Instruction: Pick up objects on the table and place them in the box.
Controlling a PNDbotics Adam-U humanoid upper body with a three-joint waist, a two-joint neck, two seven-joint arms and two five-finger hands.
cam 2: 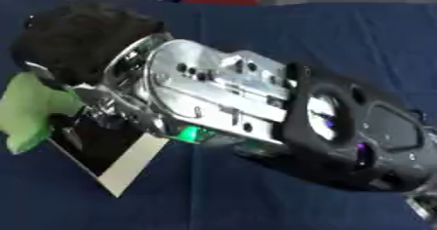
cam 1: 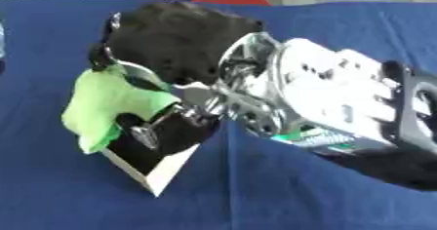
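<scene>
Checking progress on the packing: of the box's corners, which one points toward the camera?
The white-walled corner of the box, at the bottom, bare blue table around it. The opposite corners sit hidden under the green cloth and right hand.

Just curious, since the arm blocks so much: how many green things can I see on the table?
1: a light green cloth-like thing held by the right hand at the rim of the box. The arm may hide others.

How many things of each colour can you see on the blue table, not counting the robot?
Green: 1, a soft green thing held at the robot's right hand, over the box.
White with a dark inside: 1, the box.
Total: 2, on the blue table.
</scene>
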